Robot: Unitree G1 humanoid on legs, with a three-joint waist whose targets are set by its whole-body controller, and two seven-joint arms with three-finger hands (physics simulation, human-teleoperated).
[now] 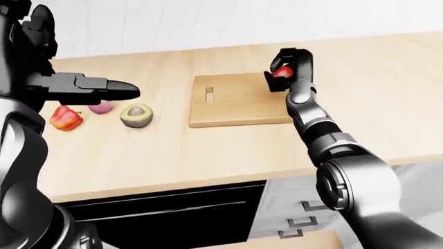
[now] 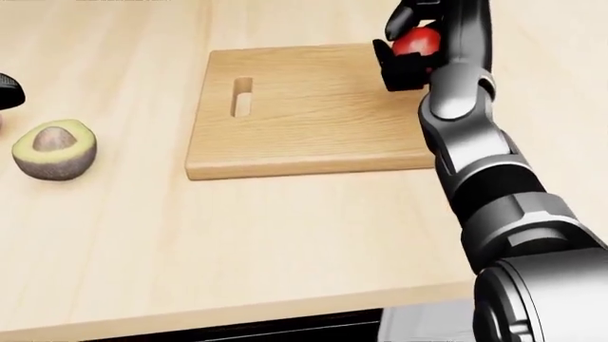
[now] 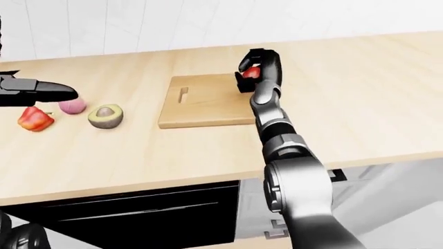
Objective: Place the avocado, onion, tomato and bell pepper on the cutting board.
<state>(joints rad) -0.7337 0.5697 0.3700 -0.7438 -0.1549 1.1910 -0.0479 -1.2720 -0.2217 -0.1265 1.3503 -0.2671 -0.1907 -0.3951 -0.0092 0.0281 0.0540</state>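
Observation:
The wooden cutting board (image 2: 304,114) lies on the counter with a slot near its left side. My right hand (image 2: 414,47) hovers over the board's upper right corner, shut on the red tomato (image 2: 419,40). A halved avocado (image 2: 54,148) sits left of the board, pit up. Further left in the left-eye view lie the pinkish onion (image 1: 101,107) and the red bell pepper (image 1: 66,118). My left hand (image 1: 114,90) is held flat and open above the onion and avocado, holding nothing.
The light wooden counter (image 1: 207,150) ends in an edge at the bottom of the head view. Below it are a dark appliance front (image 1: 173,212) and white drawers (image 1: 294,223). A white tiled wall (image 1: 207,21) runs behind the counter.

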